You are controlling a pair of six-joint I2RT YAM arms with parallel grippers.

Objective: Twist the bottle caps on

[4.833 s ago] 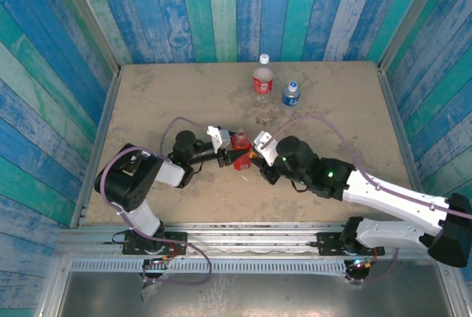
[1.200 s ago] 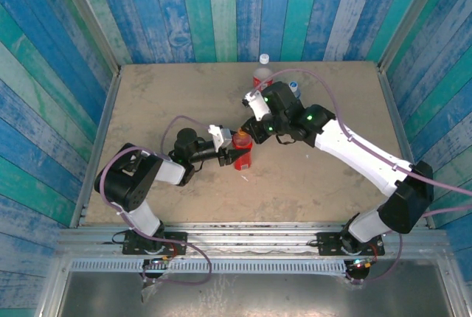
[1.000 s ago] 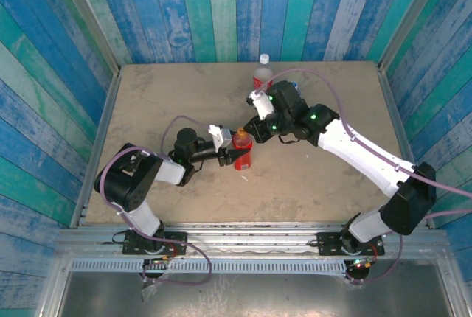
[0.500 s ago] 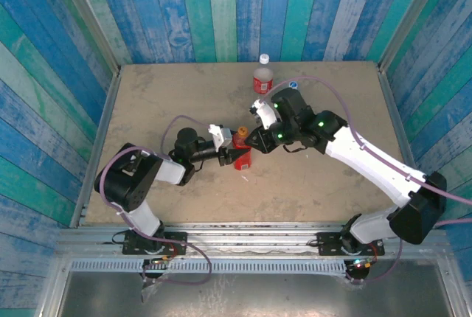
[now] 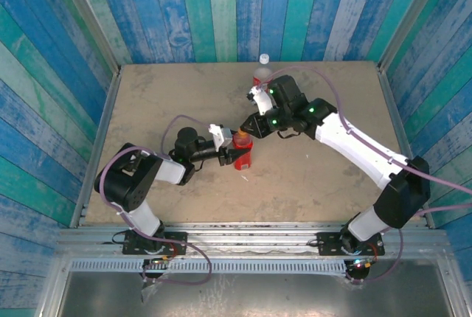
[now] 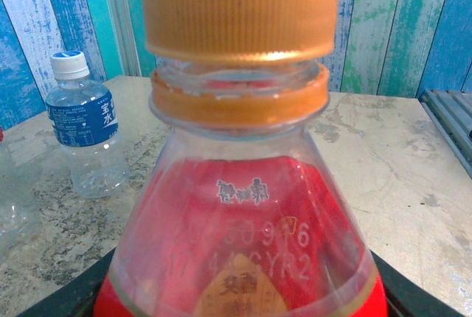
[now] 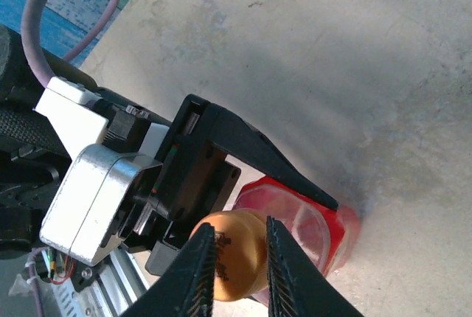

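Observation:
My left gripper (image 5: 234, 157) is shut on the slim red bottle (image 5: 243, 161), holding it upright mid-table; its body looms close in the left wrist view (image 6: 243, 258). An orange cap (image 6: 240, 7) sits on the bottle's mouth, with clear neck showing above the orange ring. My right gripper (image 7: 240, 265) comes down from above, its two ribbed fingers (image 7: 199, 273) just above that orange cap (image 7: 240, 254). Behind, the blue-labelled bottle (image 6: 85, 129) stands capped. The red-labelled clear bottle (image 5: 259, 74) stands at the back, a white cap (image 5: 264, 58) on it.
The right arm (image 5: 346, 144) arches over the back right of the sandy table (image 5: 162, 96), covering part of the bottles there. Blue and green plank walls (image 5: 59, 74) close in three sides. A metal rail (image 5: 243, 232) runs along the near edge.
The right wrist has shifted up and left and turned over the orange cap, its fingers clear of it. The left gripper and red bottle have stayed put.

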